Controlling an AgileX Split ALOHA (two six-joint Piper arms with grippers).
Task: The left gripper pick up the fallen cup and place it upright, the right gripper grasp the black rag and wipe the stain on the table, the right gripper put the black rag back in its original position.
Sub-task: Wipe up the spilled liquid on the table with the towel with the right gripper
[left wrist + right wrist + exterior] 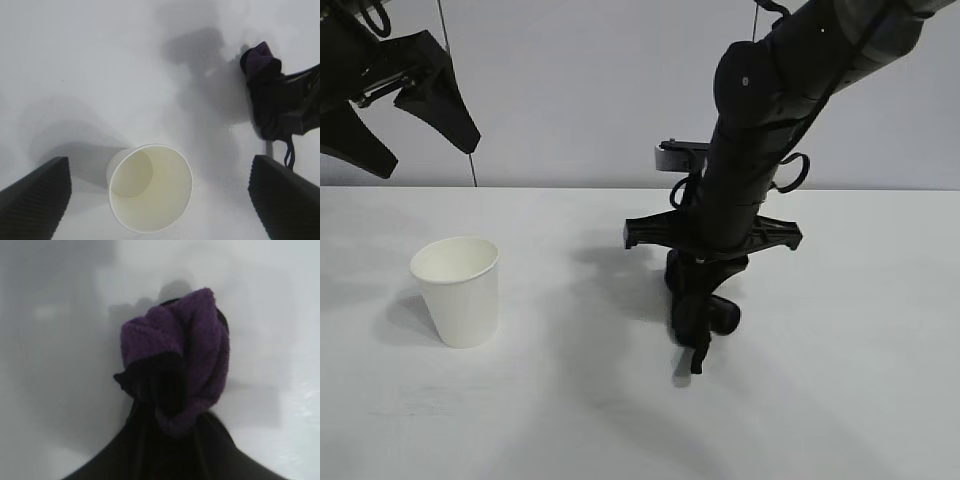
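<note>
Right of the upright cup (458, 290), the black rag (698, 312) is being pinched by the right tool (692, 335) and pressed down onto the desk (860, 330) (no stain is being shown); the left tool (405, 105) is being held wide apart above the cup.

wall (580, 90): standing plain and pale grey behind
seam (457, 95): running thin and dark down the wall
light: casting soft shadows

Both arms are matte black. The left gripper (405, 120) has two pointed, wedge-shaped fingers (35, 197) with ribbed inner faces. The right arm (760, 150) is bulkier, jointed, with cable loops at its three o'clock side and a flat crossbar.
</note>
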